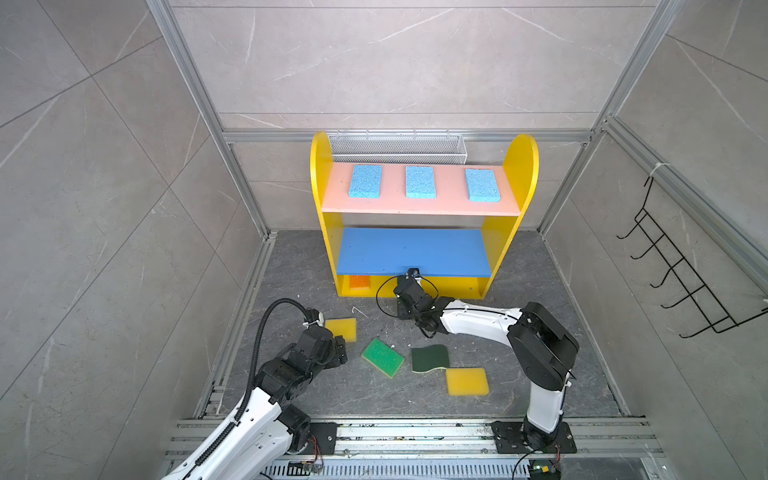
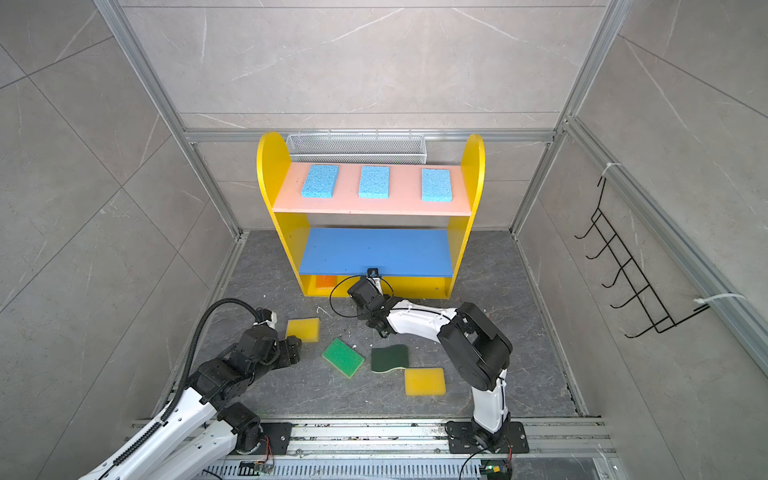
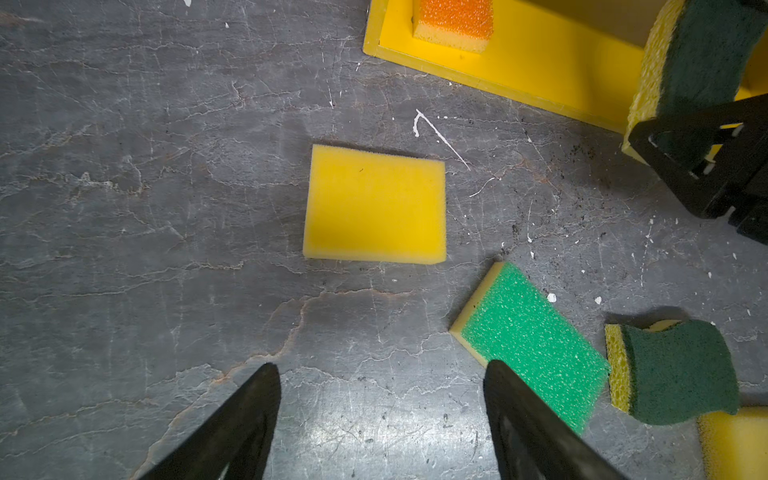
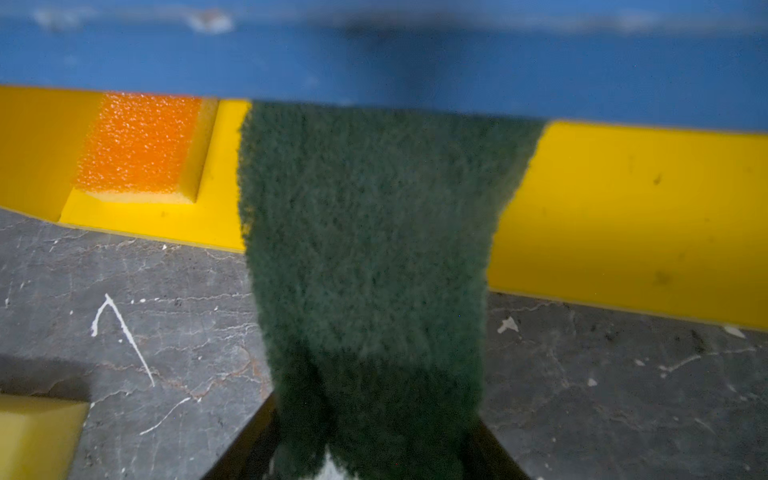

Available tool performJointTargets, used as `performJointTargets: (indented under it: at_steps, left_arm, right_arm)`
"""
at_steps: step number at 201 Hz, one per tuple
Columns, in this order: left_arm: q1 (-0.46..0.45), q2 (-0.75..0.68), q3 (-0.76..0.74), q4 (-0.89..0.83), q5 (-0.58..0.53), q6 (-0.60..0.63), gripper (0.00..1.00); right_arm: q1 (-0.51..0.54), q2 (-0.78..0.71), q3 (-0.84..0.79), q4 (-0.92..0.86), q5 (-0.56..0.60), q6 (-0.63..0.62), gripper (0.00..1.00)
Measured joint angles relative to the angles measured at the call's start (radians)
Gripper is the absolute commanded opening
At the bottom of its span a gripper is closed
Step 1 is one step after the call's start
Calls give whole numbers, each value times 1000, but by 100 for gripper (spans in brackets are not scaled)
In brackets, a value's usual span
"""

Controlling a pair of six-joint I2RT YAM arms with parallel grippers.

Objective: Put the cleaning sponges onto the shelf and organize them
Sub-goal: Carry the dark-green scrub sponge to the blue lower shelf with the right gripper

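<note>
Your right hand (image 4: pixel 376 449) is pinching one dark-green scourer (image 4: pixel 370 232) by its near end and holding it at the mouth of the shelf's (image 1: pixel 509 237) bottom tier (image 4: pixel 623 216), just under the blue middle board (image 1: pixel 411 251). The scourer's far edge is sitting right at that board's front lip. I judge that if you are pushing in too high, the soft pad is likely to fold against it or slide out of the pinch. The wrist is also crowding the lip and could nudge the shelf. The orange sponge (image 4: pixel 141 145) is lying just beside your path, so drifting that way risks shoving it.

Your left hand (image 3: pixel 380 365) is hanging spread and empty near a yellow sponge (image 3: pixel 374 203) on the counter (image 3: pixel 145 208). The bright green sponge (image 3: pixel 528 345) is lying close enough to snag.

No brand, label or writing is showing anywhere.
</note>
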Motion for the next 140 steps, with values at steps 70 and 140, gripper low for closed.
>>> performJointTargets:
  at_steps: [70,140]
  left_arm:
    - [0,1,-3,1,-8,0,80]
    - [0,13,-5,21,-23,0,79]
  right_arm:
    - [-38,47,33,0,23,-9,56]
    - [-44,86,72,23,23,-20,55]
